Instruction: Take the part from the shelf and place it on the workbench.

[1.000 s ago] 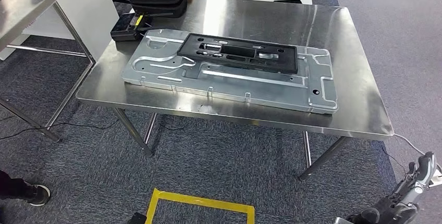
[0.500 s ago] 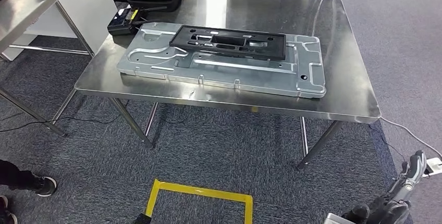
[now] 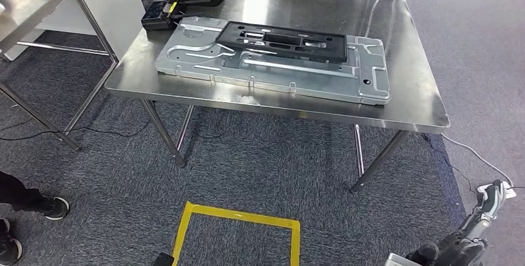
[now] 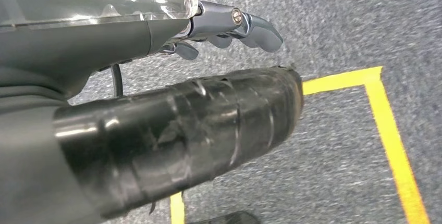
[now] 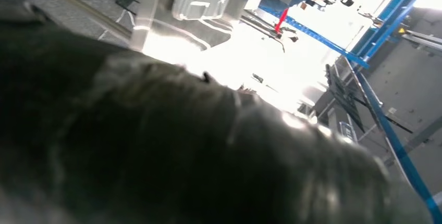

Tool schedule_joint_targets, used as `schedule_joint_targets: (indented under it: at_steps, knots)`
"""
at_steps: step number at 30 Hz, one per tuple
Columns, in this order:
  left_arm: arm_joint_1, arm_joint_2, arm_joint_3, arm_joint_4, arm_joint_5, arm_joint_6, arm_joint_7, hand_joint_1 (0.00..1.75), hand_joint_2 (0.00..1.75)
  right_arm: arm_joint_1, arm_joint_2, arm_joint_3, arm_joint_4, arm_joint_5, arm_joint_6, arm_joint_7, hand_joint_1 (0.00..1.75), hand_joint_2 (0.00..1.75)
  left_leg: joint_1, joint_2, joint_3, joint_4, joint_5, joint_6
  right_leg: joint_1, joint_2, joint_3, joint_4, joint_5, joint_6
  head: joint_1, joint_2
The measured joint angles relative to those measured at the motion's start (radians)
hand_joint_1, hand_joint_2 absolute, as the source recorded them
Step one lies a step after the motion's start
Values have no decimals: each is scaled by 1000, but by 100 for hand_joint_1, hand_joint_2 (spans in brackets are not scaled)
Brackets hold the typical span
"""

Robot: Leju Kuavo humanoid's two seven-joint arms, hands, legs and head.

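Both hands hang low: left hand fingers open, nothing in them, over carpet w/ yellow tape square; right hand grip can't tell (blurred). Black part lies on metal panel atop workbench.

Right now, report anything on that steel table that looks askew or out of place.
Nothing stands out. The black frame lies flat on the metal panel, and the panel sits fully on the table.
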Motion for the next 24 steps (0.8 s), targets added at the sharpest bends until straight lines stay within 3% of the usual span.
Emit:
schedule_joint_targets:
  at_steps: [1, 3, 5, 8, 9, 11, 13, 14, 15, 16, 18, 20, 24]
  knots:
    - [0, 0, 0, 0, 0, 0, 0, 0, 0, 0, 0, 0, 2, -1, 0, 1, 0, 0, 0, 0, -13, 6, 6, -2, 0, 0, 33, -32, 24, -2, 0, 0]
    - [0, 0, 0, 0, 0, -1, 0, 0, 0, 0, 0, -1, 5, -8, 0, 6, 0, 0, -2, -1, -35, 20, 15, -7, 3, 0, 132, -167, 64, -10, 0, 0]
    - [0, -1, 1, 0, 0, -1, 0, 0, 0, -1, 0, -1, 9, -21, 0, 18, 0, 0, -4, -2, -49, 31, 22, -16, 8, 0, 193, -269, 66, -20, 0, 0]
    - [1, -2, 2, 0, 3, -1, 0, 0, 0, 1, -2, -1, 21, -37, 0, 38, 0, 0, -4, -3, -57, 34, 33, -36, 7, 0, 190, -296, 70, -39, 0, 0]
    - [1, -2, 2, 0, 5, -1, 0, 0, 0, 2, -2, -1, 27, -39, 0, 42, 0, 0, -3, -4, -64, 45, 22, -43, 5, -1, 184, -299, 77, -47, -1, 0]
    - [2, -2, 3, 0, 8, -2, 0, 0, 0, 2, -2, -1, 38, -42, 0, 47, 0, 0, 1, -8, -96, 125, -46, -54, 1, -4, 170, -304, 92, -60, -1, 0]
    - [3, -2, 4, 0, 12, -2, -1, 0, 0, 3, -3, -2, 53, -46, 0, 60, 0, 0, 5, -9, -139, 254, -125, -63, 2, -6, 153, -302, 103, -64, -2, 0]
    - [4, -2, 4, 0, 13, -2, -1, 0, 0, 3, -3, -5, 66, -49, 0, 70, 0, 0, 7, -9, -147, 298, -142, -67, 2, -6, 145, -300, 108, -62, -2, 0]
    - [5, -2, 5, 0, 14, -2, -1, 0, 0, 3, -4, -11, 83, -53, 1, 82, 0, 0, 9, -9, -138, 306, -138, -69, 2, -6, 139, -298, 112, -61, -2, 0]
    - [5, -2, 6, 0, 15, -1, -1, 0, 0, 2, -5, -21, 105, -59, 2, 91, 0, 0, 11, -9, -108, 273, -117, -69, 1, -6, 134, -296, 115, -58, -2, 0]
    - [4, -2, 8, 0, 18, 0, -1, 0, 0, -1, -7, -52, 165, -75, 12, 99, 0, 0, 12, -9, -13, 131, -67, -66, 1, -6, 129, -292, 118, -53, -2, 0]
    - [4, -2, 14, 0, 21, 1, 0, 0, 0, -12, -7, -95, 244, -87, 37, 91, 0, 0, 8, -10, 51, 25, -49, -56, 4, -6, 126, -288, 123, -44, -2, 0]
    - [5, -3, 23, 0, 25, 4, 8, 0, 0, -79, -3, -234, 518, -104, 105, 37, 0, 0, 8, -8, 55, -6, -42, -27, 4, -4, 121, -281, 123, -21, -1, 0]
